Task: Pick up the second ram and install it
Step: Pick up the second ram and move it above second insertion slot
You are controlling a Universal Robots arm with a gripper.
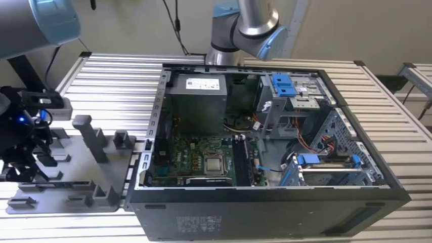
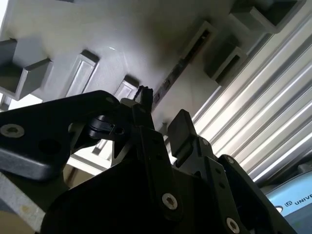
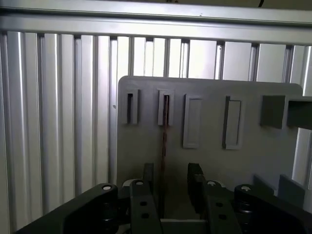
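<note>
One slatted metal table [image 1: 115, 86], beige wall [image 1: 351, 30]

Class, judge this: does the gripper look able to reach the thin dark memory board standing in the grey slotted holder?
Probably yes: the gripper is open, jaws either side of the thin dark memory board standing in the grey slotted holder, nothing between.

Partial lettering, on blue arm cap [image 2: 292, 204]
</note>
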